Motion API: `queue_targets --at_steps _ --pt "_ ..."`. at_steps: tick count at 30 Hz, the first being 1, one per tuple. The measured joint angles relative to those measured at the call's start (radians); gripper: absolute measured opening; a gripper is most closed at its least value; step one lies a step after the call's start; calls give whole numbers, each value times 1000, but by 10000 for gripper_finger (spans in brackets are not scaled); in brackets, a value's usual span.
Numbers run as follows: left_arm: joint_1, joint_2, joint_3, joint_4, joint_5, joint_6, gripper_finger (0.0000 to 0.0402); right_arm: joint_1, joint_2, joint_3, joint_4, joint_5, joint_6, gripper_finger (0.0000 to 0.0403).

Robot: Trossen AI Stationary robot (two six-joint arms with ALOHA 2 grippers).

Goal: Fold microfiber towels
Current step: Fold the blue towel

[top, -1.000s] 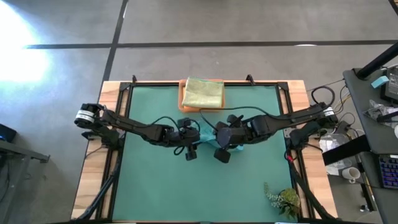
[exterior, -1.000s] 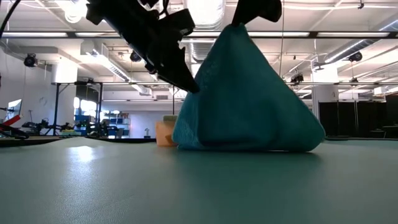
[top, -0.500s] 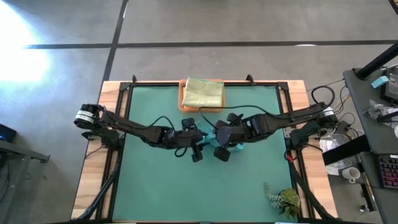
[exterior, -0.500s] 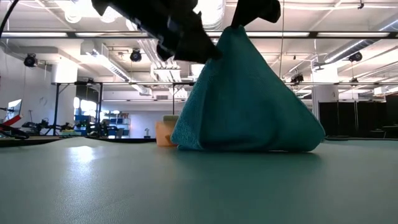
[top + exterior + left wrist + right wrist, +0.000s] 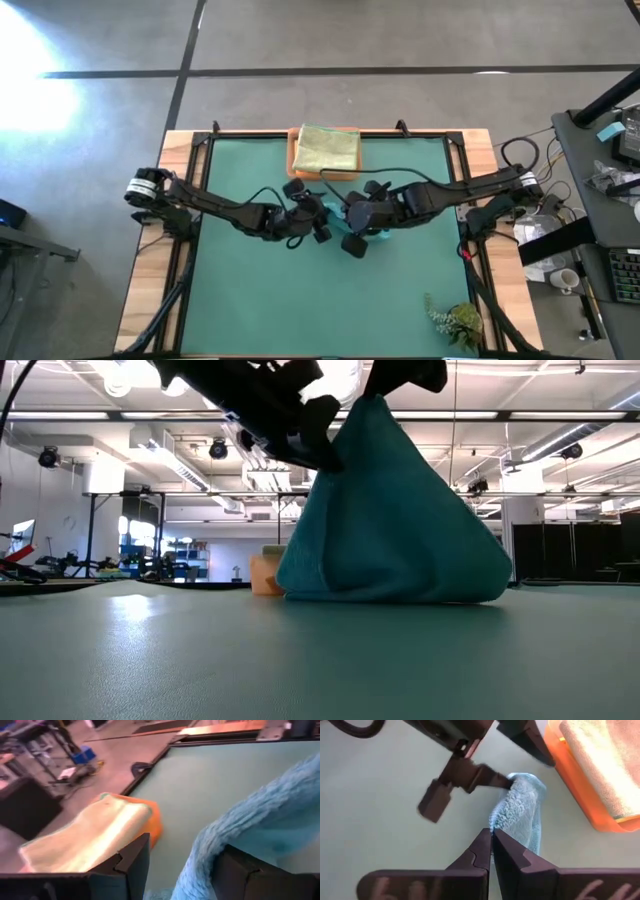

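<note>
Right gripper (image 5: pixel 491 836) pinches teal towel (image 5: pixel 395 520) up off surface (image 5: pixel 260 310); left gripper (image 5: pixel 182 865), fingers apart, straddles towel edge.

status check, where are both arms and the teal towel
Right gripper shut on teal towel, lifting it into a peak. Left gripper open around its edge. Nothing in the way.

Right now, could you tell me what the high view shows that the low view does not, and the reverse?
Only the high view shows the whole folded towel at the mat's far edge and a small plant near one corner. Only the low view shows the teal towel hanging as a tall cone whose bottom rests on the green mat. Both show the left gripper open around the towel's edge and the right gripper shut on its top.
</note>
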Motion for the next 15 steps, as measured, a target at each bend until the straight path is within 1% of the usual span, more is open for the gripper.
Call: queue_targets --at_steps 7,11,15 --pt "-2 -3 0 -11 -105 0 164 0 -3 45 -79 0 0 8" --pt "-2 -4 0 -68 -183 -1 164 3 -3 106 -145 -1 0 8" --pt "0 -4 0 -101 -216 -1 164 8 -6 165 -195 -1 0 8"
